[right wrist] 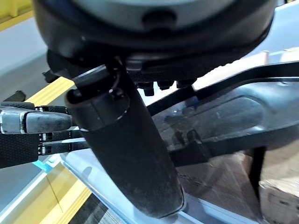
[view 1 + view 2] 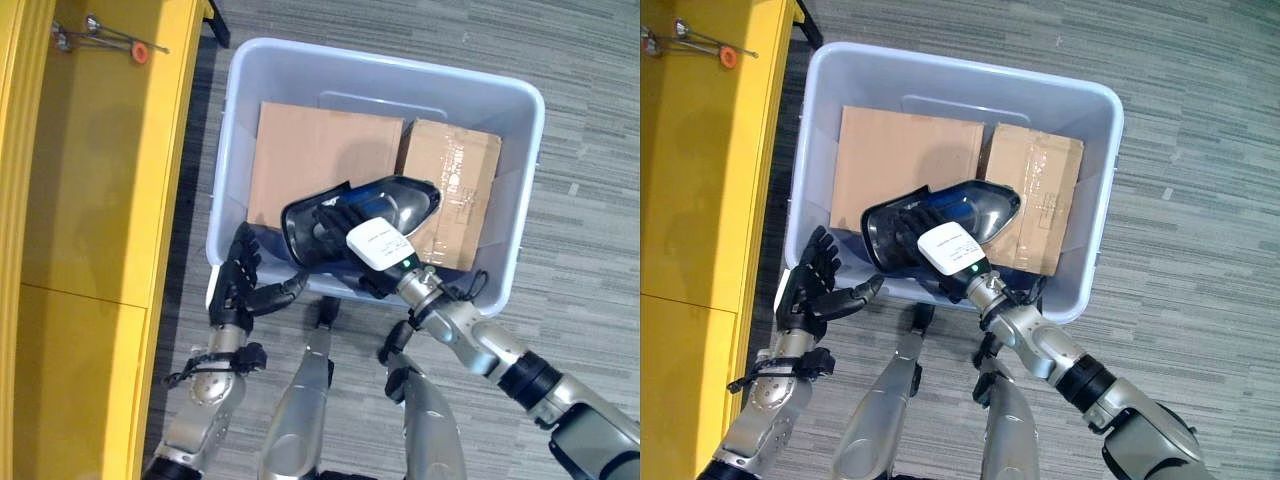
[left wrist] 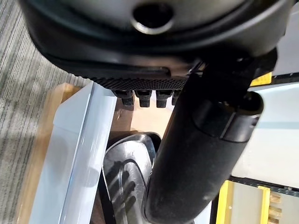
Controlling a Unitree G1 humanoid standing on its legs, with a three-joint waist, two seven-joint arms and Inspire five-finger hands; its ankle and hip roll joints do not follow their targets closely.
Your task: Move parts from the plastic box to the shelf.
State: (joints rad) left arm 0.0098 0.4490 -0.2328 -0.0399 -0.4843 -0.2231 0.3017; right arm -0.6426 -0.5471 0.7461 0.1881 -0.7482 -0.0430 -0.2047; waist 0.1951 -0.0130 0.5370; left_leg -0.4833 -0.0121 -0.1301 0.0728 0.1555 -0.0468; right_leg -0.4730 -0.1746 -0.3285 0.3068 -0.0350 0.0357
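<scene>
A glossy black curved part [image 2: 400,200] lies tilted in the near side of the pale plastic box [image 2: 380,65]. My right hand [image 2: 378,245], with a white cover on its back, is open over the part's near end, fingers not yet closed on it. The right wrist view shows the part [image 1: 243,107] past the thumb [image 1: 126,154]. My left hand [image 2: 240,275] is open, fingers straight, just outside the box's near-left corner, a short way from the part and holding nothing. The left wrist view shows the box wall [image 3: 79,154] and the part [image 3: 126,172] beyond it.
Two cardboard boxes lie in the plastic box, a large one [image 2: 320,150] on the left and a smaller one [image 2: 455,170] on the right. A yellow shelf [image 2: 100,150] runs along the left, with a metal tool [image 2: 110,40] at its far end. Grey carpet surrounds the box.
</scene>
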